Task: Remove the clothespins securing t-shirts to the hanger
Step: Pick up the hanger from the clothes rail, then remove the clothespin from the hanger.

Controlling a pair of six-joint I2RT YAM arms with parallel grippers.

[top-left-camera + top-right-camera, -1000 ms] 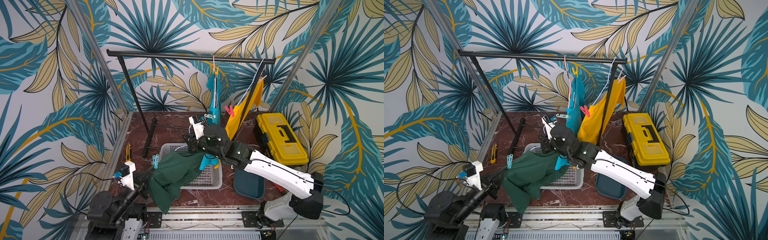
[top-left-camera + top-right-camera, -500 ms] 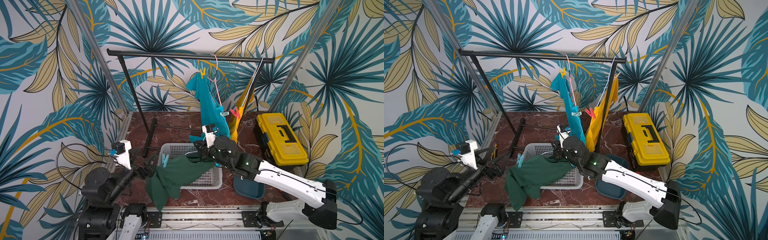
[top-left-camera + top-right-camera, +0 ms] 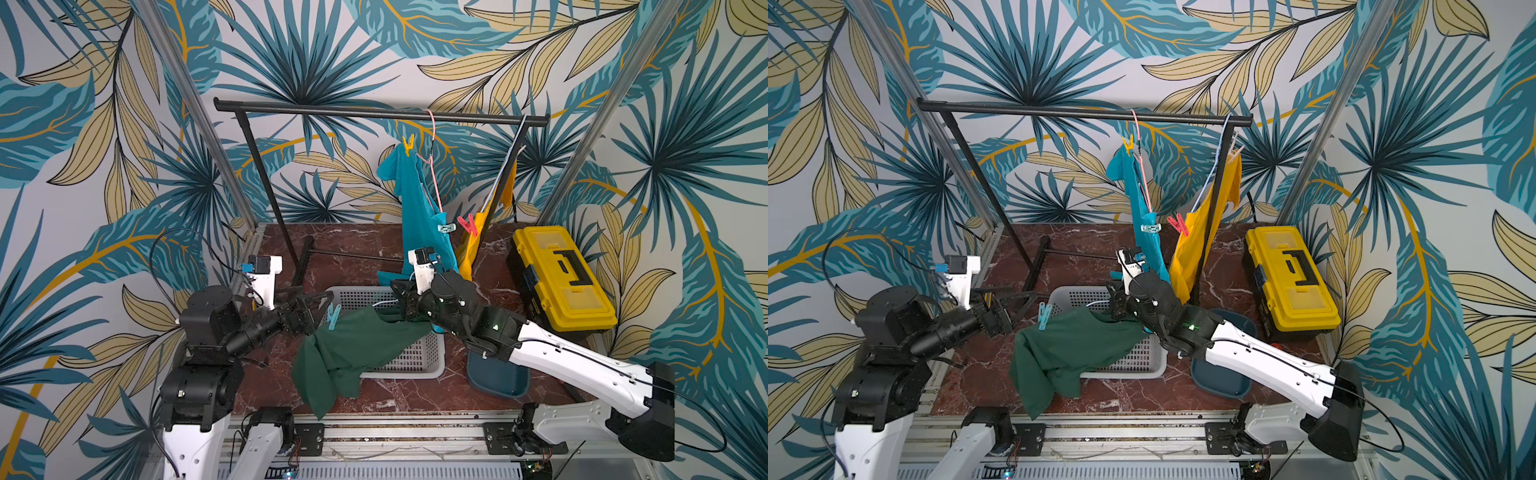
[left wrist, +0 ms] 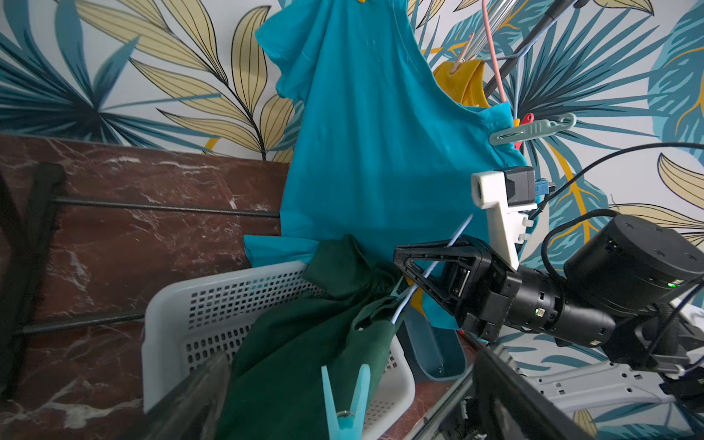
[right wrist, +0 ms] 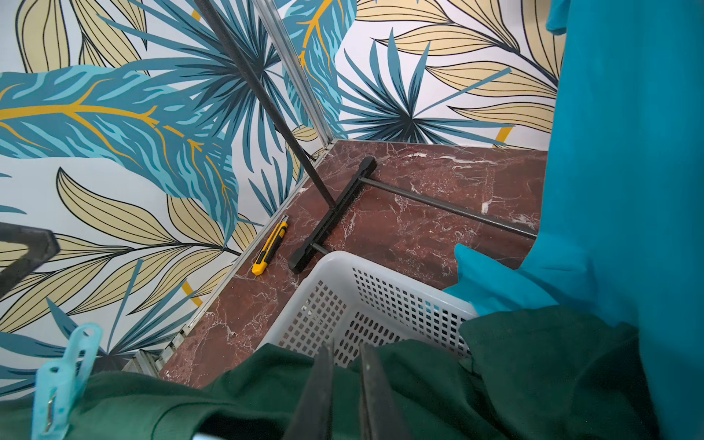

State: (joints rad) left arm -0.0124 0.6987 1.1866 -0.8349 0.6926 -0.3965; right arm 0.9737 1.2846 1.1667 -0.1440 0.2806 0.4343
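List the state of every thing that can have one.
Left gripper, open.
Right gripper, shut on pale wire hanger.
Dark green cloth t-shirt, draped over white plastic basket, light blue plastic clothespin clipped on.
Turquoise cloth t-shirt, hanging, clipped by yellow plastic clothespin and pale teal plastic clothespin.
Yellow cloth t-shirt, hanging, red plastic clothespin clipped on.
Yellow plastic toolbox, closed.

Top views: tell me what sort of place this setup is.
Probably a robot test cell staged as a laundry corner: a garment rack holding clothespinned t-shirts, a white laundry basket on the marble-look tabletop, and leaf-print wallpaper behind aluminium frame posts.
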